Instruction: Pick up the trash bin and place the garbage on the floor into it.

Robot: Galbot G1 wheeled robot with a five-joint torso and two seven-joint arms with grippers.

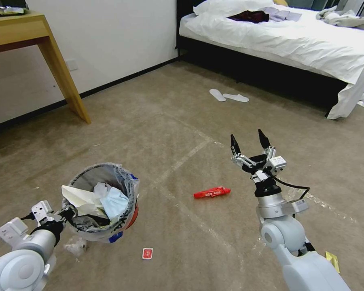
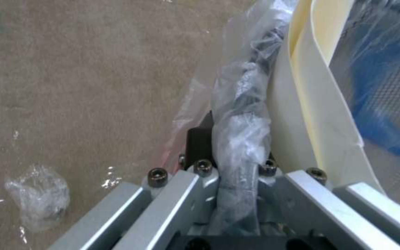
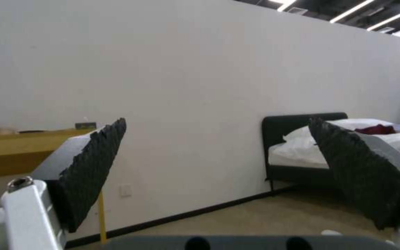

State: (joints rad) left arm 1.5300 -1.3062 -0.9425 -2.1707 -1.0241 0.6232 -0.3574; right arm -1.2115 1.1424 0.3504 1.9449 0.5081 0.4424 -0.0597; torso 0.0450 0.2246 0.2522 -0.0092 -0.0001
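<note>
Left gripper (image 1: 67, 213) down at 8 o'clock in the head view, fingers (image 2: 200, 146) clamped on the bagged rim of the trash bin (image 1: 123, 190), holding it tilted with the mouth open. Inside: pale blue face mask (image 1: 114, 202) and crumpled white paper (image 1: 79, 196). Right gripper (image 1: 250, 141) up at 3 o'clock, pointing toward the wall, fingers (image 3: 89, 166) spread wide, nothing between them. Long red wrapper (image 1: 212, 192) on the carpet floor (image 1: 170, 133) between bin and right arm; small red packet (image 1: 147, 253) at 6 o'clock; clear plastic scrap (image 2: 38, 196) just beside the bin.
</note>
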